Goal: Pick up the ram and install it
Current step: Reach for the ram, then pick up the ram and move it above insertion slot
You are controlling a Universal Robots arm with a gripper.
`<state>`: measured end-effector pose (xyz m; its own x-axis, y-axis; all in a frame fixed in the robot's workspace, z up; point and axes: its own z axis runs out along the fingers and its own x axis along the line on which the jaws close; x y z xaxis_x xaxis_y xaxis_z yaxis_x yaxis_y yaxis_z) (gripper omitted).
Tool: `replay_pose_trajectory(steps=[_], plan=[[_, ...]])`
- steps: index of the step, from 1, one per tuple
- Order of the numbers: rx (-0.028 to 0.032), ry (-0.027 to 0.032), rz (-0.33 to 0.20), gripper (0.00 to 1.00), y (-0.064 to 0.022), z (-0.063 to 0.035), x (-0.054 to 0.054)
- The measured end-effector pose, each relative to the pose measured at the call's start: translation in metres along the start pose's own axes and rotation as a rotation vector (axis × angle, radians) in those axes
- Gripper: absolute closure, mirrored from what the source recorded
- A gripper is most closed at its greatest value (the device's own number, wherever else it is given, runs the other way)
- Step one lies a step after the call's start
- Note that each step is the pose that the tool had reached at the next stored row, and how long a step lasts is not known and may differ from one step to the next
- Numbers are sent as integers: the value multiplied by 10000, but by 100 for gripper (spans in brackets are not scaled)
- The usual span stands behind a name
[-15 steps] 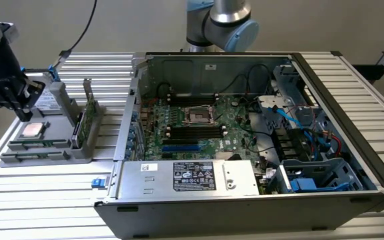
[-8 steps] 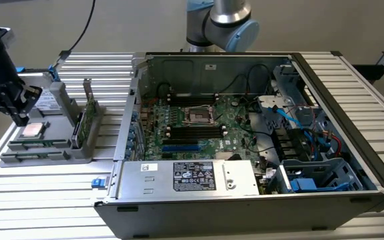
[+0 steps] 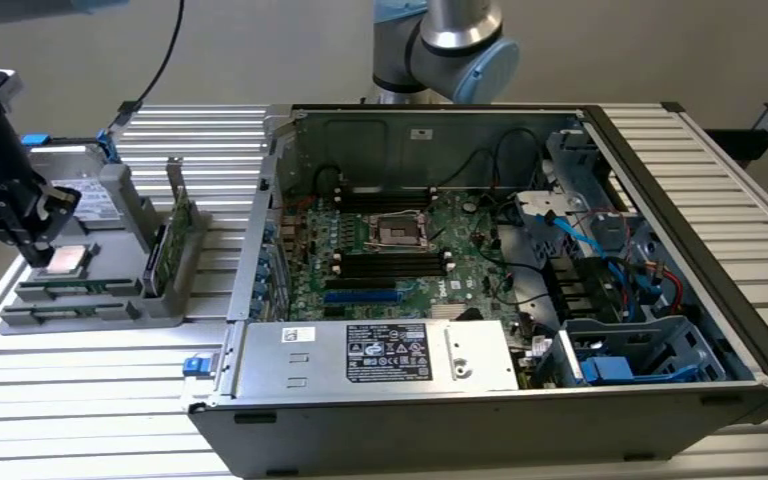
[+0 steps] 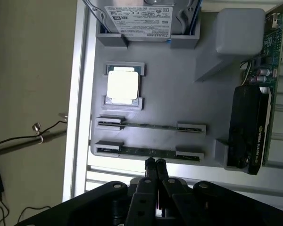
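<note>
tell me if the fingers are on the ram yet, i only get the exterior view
Observer: Not gripping. In the wrist view the gripper is shut, tips close by the nearer ram; touching or not, I can't tell.
Operator: is it seated in the holder
Observer: Yes, both ends sit in clips of the gray holder.
Operator: any other stick
Observer: A second ram stick lies between it and the processor chip.

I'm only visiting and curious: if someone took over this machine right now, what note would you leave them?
Gripper: shut, empty, hovering close to the ram.
Ram: on edge in the grey holder, outside the open computer case.
Done: nothing yet; the ram sits untouched.
Left: picking it up and installing it on the motherboard.
</note>
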<state>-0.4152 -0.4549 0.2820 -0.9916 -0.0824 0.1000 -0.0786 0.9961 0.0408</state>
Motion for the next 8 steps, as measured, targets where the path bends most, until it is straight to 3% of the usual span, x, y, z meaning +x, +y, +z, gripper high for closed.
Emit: replay_pose_trajectory(steps=[2, 8], plan=[[7, -81, -3, 90, -1, 14, 0], [7, -92, -4, 90, -1, 16, 0]])
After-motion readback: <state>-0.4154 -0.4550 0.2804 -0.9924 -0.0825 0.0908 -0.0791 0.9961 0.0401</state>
